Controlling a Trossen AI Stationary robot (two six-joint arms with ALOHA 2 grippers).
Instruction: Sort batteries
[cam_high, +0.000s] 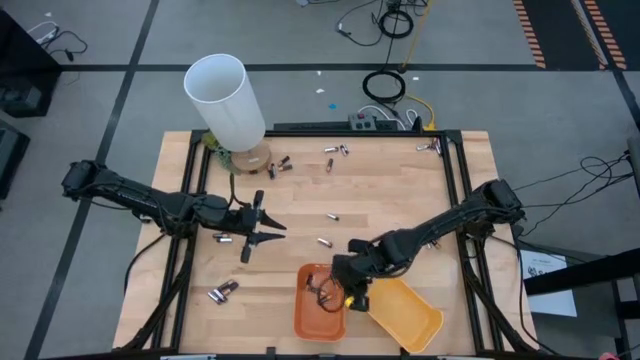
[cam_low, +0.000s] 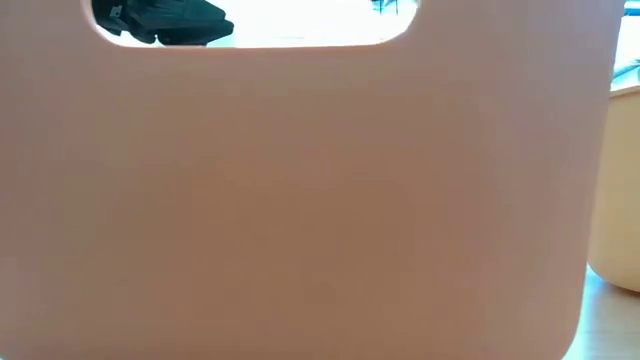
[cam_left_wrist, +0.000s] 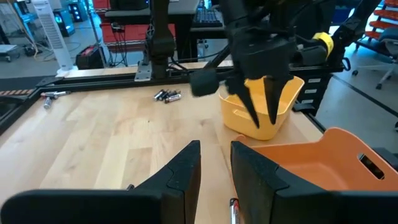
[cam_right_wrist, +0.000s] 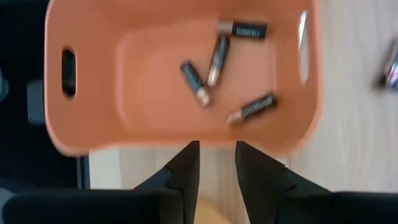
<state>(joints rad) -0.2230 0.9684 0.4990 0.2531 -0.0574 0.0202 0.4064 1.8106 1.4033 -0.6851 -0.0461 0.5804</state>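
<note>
Right now, biggest first: table (cam_high: 400, 190), then the white tube (cam_high: 225, 100) at the far left corner, then the two trays at the near edge, the orange tray (cam_high: 305, 318) a little apart from the yellow tray (cam_high: 415, 320) on its right. My right gripper (cam_high: 350, 290) hangs over the gap between them; in the right wrist view its fingers (cam_right_wrist: 186, 168) stand slightly parted with nothing between them. My left gripper (cam_high: 255, 232) sits mid-left, well above the wood, fingers (cam_left_wrist: 183, 171) likewise a narrow gap apart and empty; a cell end shows just below them. Batteries: four dark coppery-ended batteries (cam_right_wrist: 214, 59) lie flat in the orange tray, long axes all different, one along the far wall, two forming a loose V, one diagonal. Loose cells (cam_high: 327, 216) are scattered flat on the wood: mid-table, a pair (cam_high: 222, 291) near the left front, several near the tube base and along the far rail. Exact headings of the far ones I can't read from above, too small. Handling, my read: rigid, smooth metal cylinders, light but dense for size, so they'll roll and squirt out of a sloppy pinch. Best grip is across the barrel at mid-length, jaws square to the long axis, so I'd yaw the wrist per cell before descending. Not fragile; firm squeeze fine.
</note>
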